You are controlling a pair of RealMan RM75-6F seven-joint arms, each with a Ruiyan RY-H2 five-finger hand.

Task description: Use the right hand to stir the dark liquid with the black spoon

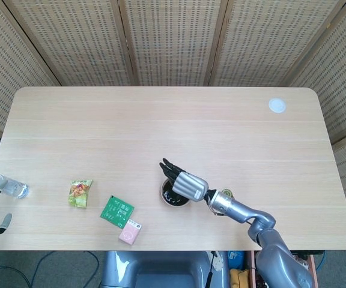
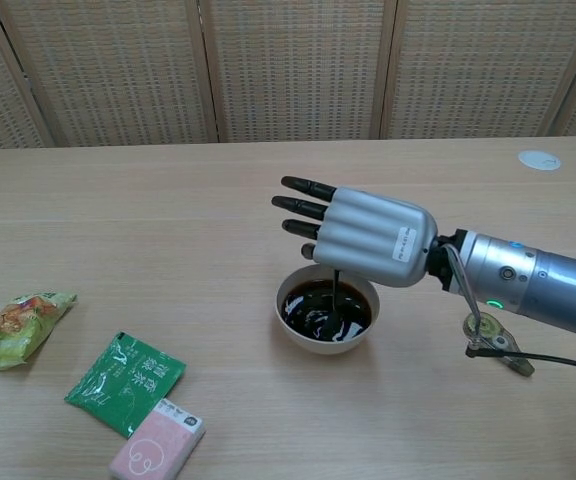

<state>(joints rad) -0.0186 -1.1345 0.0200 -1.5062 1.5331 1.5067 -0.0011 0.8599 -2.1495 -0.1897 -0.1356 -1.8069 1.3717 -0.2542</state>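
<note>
Right hand (image 2: 368, 238) over the white bowl (image 2: 297, 333) near the table's (image 1: 161, 120) front edge, fingers stretched, black spoon (image 2: 338, 296) pinched beneath, hanging into the dark liquid (image 2: 313, 310). Best stirred in small, slow circles, tip submerged, clear of the rim.

Pale wood-grain worktop (image 2: 168, 210); white bowl (image 2: 290, 330) of dark liquid (image 2: 313, 308); silver robot hand (image 2: 353, 232), black fingers (image 2: 303, 205); green packet (image 2: 126, 383); pink box (image 2: 156, 443).

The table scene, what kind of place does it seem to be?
Probably a staged robot test area rather than a kitchen. A plain wooden table stands before woven folding screens, and the right robot hand holds a black spoon in a bowl of dark liquid.
</note>
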